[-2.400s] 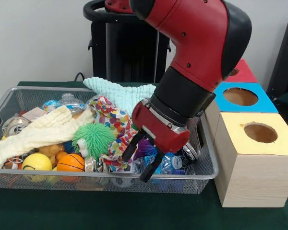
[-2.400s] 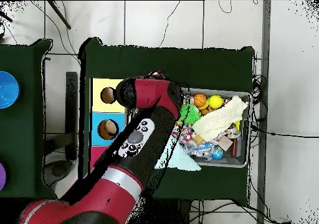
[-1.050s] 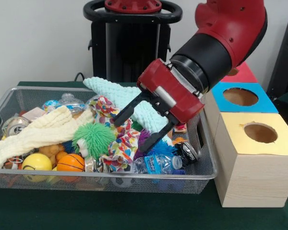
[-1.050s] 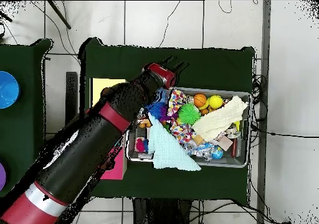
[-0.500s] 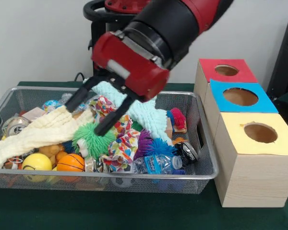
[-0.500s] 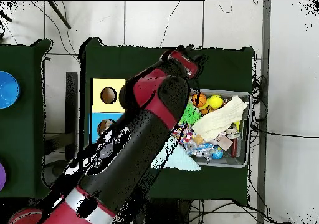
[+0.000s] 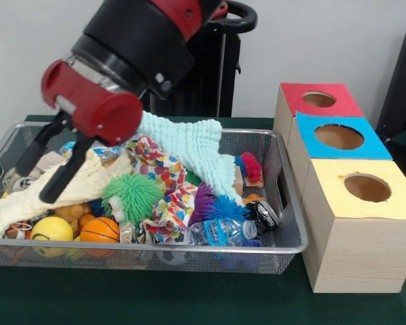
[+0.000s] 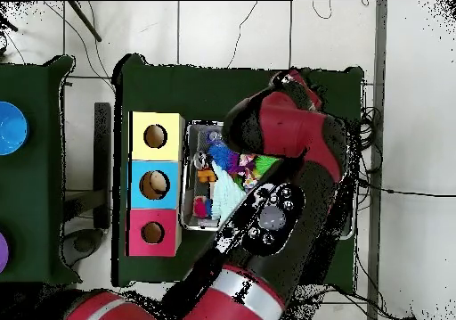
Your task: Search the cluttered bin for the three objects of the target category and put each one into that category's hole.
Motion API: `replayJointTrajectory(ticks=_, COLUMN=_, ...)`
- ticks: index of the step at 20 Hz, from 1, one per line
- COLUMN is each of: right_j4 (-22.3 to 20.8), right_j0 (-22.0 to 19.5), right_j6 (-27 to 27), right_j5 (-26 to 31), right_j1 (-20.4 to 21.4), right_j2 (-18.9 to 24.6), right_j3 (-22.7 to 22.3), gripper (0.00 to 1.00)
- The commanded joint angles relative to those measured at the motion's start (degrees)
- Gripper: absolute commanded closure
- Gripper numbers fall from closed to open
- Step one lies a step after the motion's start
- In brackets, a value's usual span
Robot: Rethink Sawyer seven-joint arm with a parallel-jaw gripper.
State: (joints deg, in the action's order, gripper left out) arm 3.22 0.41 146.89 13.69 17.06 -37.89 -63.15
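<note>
Plastic bottle (image 7: 223, 231) lies at the bin's (image 7: 189, 252) front rim, right of centre: clear, crinkly, blue-and-white marks, just beside a dark can (image 7: 262, 214) and below a purple-and-blue spiky ball (image 7: 213, 206). A second crinkly piece (image 7: 95, 144) shows at the far left, half under the cream cloth (image 7: 61, 186); I can't pick out a third. Blue hole (image 7: 339, 137) is in the middle box, between the red (image 7: 319, 99) and yellow (image 7: 367, 187) panels, well apart from the gripper. Your gripper (image 7: 46, 161) hangs over the bin's left end, jaws spread and empty, tips well above the cream cloth; in the overhead view the arm hides most of the bin. Risks as I judge them: descend here and you'll likely pinch cloth rather than plastic, since the waffle-knit cream cloth and the mint one (image 7: 189, 145) drape loosely over everything. The bottle is round, slick and springy, so a shallow pinch may slip or drag the can with it. The green (image 7: 134, 194) ball's soft spikes could snag a finger. Mesh walls are stiff, with a thick rim; watch clearance lifting out toward the boxes. The patterned fabric (image 7: 164, 186) may hide more.
</note>
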Motion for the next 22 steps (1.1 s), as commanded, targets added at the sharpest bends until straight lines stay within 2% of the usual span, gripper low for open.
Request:
replayJointTrajectory(ticks=1, right_j4=-2.8, right_j0=-4.2, right_j6=-11.5, right_j5=11.8, right_j1=3.7, right_j2=19.9, right_j3=-7.9, gripper=0.0)
replayJointTrajectory(ticks=5, right_j4=-2.4, right_j0=-4.8, right_j6=-9.3, right_j5=14.3, right_j1=4.2, right_j2=21.3, right_j3=-8.6, gripper=0.0)
replayJointTrajectory(ticks=11, right_j4=-1.9, right_j0=-2.8, right_j6=-4.9, right_j5=17.2, right_j1=4.4, right_j2=20.1, right_j3=-8.7, gripper=0.0)
replayJointTrajectory(ticks=16, right_j4=-0.7, right_j0=0.4, right_j6=-0.5, right_j5=20.9, right_j1=4.5, right_j2=17.8, right_j3=-7.9, gripper=0.0)
replayJointTrajectory(ticks=22, right_j4=0.9, right_j0=4.0, right_j6=5.5, right_j5=21.5, right_j1=2.2, right_j2=15.5, right_j3=-6.1, gripper=0.0)
